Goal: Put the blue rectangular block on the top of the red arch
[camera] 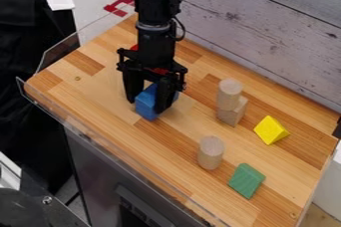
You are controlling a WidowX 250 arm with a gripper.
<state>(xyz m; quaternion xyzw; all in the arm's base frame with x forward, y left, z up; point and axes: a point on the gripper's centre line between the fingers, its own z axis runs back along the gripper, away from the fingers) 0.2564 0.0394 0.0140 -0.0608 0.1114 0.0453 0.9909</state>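
Note:
The black gripper [148, 96] hangs low over the left part of the wooden surface, right at the blue rectangular block [146, 107]. The block's lower front shows below the gripper, and a bit of blue also shows at its right side. Whether the block rests on the wood or is slightly raised, I cannot tell. Red parts, probably of the red arch [134, 47], peek out behind the arm; most of that shape is hidden.
A wooden cylinder [230, 87] stands on a wooden block [232, 111] right of the gripper. Nearer the front are another cylinder [210, 153] and a green block [246, 180], with a yellow triangular block [271, 130] farther right. A clear rim [100, 144] edges the front; a plank wall [266, 27] stands behind.

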